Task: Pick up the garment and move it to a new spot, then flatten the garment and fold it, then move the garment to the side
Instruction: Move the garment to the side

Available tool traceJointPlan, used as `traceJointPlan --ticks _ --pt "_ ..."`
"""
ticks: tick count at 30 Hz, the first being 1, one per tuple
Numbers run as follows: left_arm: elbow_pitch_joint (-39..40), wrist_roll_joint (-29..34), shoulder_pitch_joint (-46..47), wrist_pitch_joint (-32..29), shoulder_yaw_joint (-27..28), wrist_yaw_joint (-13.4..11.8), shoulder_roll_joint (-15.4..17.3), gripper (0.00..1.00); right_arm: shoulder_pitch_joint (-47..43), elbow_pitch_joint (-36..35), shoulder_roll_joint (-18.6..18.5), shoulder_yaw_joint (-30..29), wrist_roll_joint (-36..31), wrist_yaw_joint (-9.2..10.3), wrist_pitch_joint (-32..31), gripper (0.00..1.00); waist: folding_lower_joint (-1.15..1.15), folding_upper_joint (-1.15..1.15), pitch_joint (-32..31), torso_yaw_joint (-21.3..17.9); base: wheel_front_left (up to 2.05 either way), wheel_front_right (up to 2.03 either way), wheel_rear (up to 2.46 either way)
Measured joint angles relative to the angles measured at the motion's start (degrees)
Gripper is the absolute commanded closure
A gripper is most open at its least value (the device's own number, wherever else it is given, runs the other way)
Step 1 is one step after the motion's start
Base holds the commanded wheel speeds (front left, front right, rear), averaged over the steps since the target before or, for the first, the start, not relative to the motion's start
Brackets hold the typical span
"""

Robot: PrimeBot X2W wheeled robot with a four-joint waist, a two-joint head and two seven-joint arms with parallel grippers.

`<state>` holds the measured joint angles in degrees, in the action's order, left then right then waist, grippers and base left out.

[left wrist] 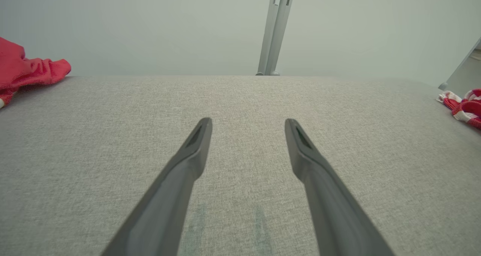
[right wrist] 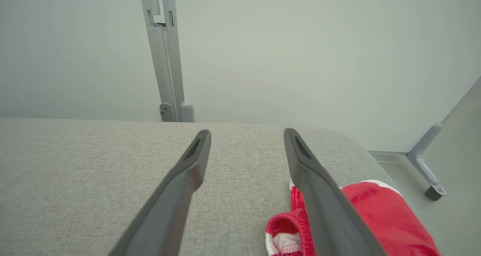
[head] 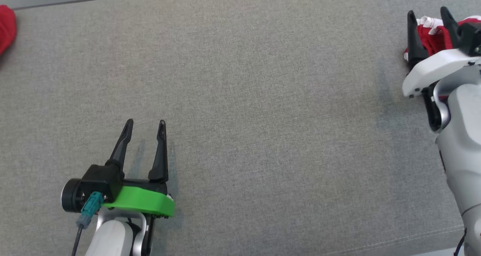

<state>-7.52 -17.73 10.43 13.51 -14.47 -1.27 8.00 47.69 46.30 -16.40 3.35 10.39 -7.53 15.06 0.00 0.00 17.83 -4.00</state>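
Your left gripper (head: 145, 122): lower left of head view, fingers apart, holding nothing, over grey padded surface (head: 263, 98). Your right gripper (head: 427, 11): upper right edge, fingers spread, clamped on nothing. Red-and-white garment (head: 432, 38) lies crumpled beneath it; in right wrist view, lower right, under right finger. You see second red cloth (head: 5, 26) at upper left edge.

head: looks down on grey surface (head: 240, 98) | wrists: low, facing wall (left wrist: 150, 23) | shared: grey surface
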Motion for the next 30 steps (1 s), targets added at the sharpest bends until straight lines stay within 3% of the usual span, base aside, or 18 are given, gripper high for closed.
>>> traceJointPlan --ticks 7,19,30 --pt "-2.92 -1.63 -2.83 1.18 2.83 -0.98 -0.75 0.00 -9.06 -7.06 3.58 2.97 5.46 0.00 0.00 0.00 0.00 0.00 -5.67 1.52 0.00 0.00 0.00" --pt "-3.97 -2.91 -9.21 1.53 5.90 -1.23 -2.08 0.00 -32.30 -23.69 12.49 -0.24 2.43 0.00 0.00 0.00 0.00 0.00 -14.91 5.56 0.00 0.00 0.00" --pt "-3.38 -2.54 -11.17 1.53 7.24 -0.66 -3.09 0.00 -41.29 -33.01 13.59 1.31 2.77 0.00 -1.40 0.00 0.00 0.00 -17.22 6.72 0.00 0.00 0.00"
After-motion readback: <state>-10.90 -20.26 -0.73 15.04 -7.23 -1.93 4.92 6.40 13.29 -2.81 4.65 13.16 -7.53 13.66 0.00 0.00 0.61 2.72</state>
